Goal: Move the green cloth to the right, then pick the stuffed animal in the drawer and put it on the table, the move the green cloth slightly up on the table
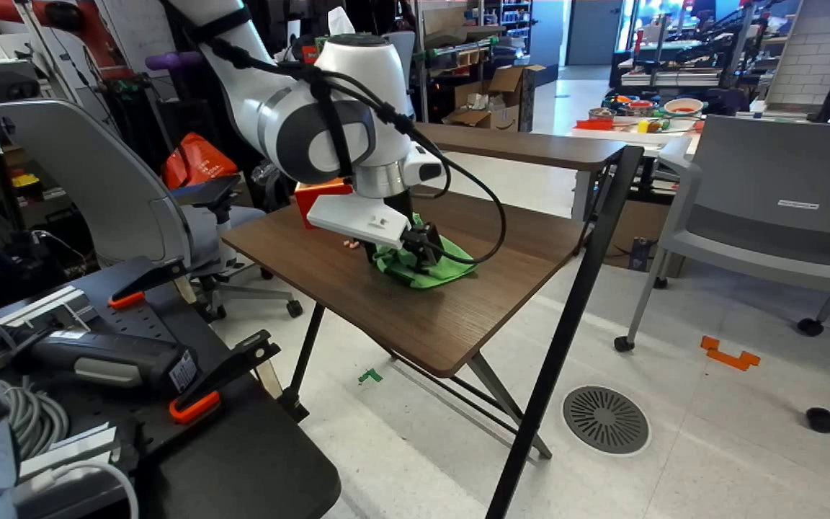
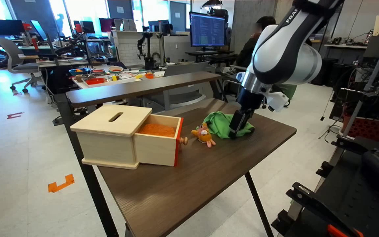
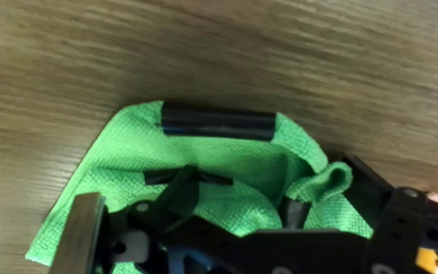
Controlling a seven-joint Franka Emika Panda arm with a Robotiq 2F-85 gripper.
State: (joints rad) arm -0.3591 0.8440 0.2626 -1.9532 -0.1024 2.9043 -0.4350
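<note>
Pincer (image 3: 270, 175), spread, green cloth (image 3: 238, 160) — in between.

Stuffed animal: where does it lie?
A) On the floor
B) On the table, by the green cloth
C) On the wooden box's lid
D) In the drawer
B: in an exterior view the stuffed animal lies on the brown table, by the green cloth and outside the open drawer.

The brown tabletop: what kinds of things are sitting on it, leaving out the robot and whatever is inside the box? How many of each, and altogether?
Green cloth: 1
Stuffed animal: 1
Wooden box with its drawer pulled out: 1
Total: 3
</note>
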